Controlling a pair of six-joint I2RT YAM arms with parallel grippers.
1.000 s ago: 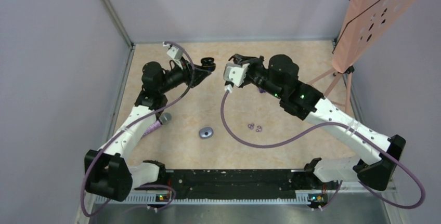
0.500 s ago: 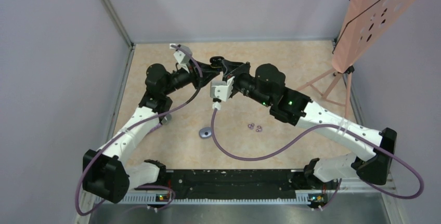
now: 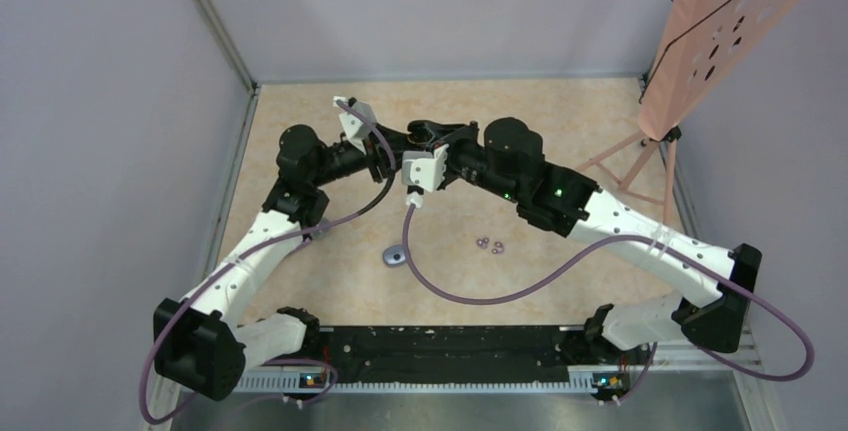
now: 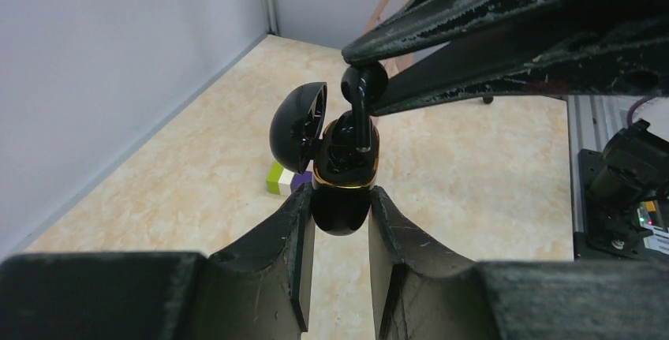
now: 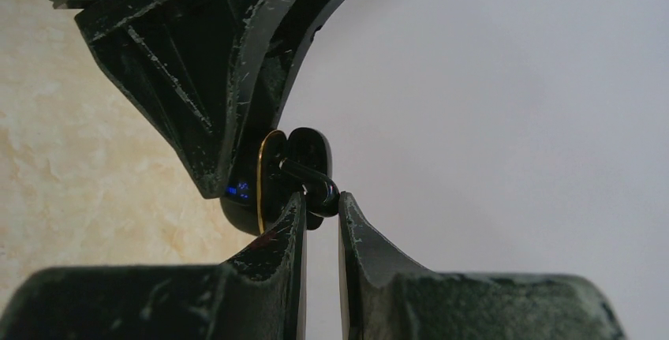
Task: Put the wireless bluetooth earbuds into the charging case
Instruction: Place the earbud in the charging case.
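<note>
Robot lab cell: plain grey walls (image 3: 110, 131) enclosing a beige tabletop (image 3: 565, 121).

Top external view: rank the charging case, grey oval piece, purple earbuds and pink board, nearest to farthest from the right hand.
1. Charging case, against the black earbud in the right hand, rear centre.
2. Grey oval piece and purple earbuds, both lying nearer the arms' bases: too close to call.
3. Pink board, far right corner.

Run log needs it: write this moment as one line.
left gripper: holds open case | right gripper: holds black earbud | stem tip at case
</note>
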